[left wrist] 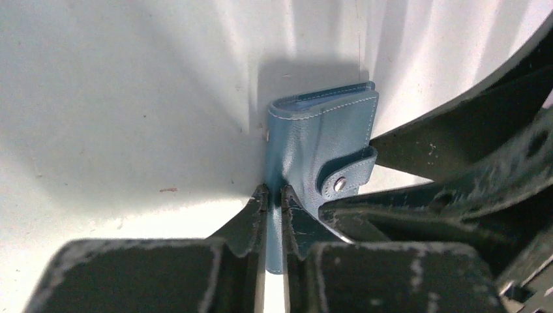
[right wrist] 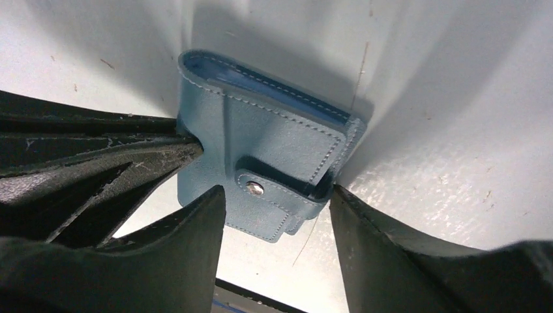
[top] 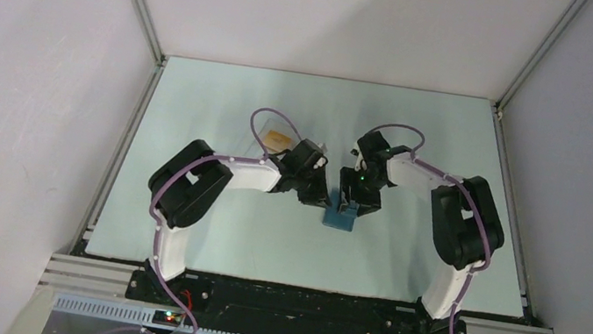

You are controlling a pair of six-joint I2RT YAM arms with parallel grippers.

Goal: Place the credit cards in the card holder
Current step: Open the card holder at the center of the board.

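One small blue stitched card holder, snapped shut, on the pale desk: left fingers clench its edge; right fingers straddle it, grip unclear.

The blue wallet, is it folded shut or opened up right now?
Folded shut: the small blue stitched card holder is doubled over, its strap crossing the open edge with the metal snap fastened on the cover.

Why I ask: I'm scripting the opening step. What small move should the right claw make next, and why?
Probably close the right claw on the snap tab and peel it up. The card holder is snapped shut, the left claw pinches its edge, and the open right claw straddles the tab. Nothing can go in until it opens.
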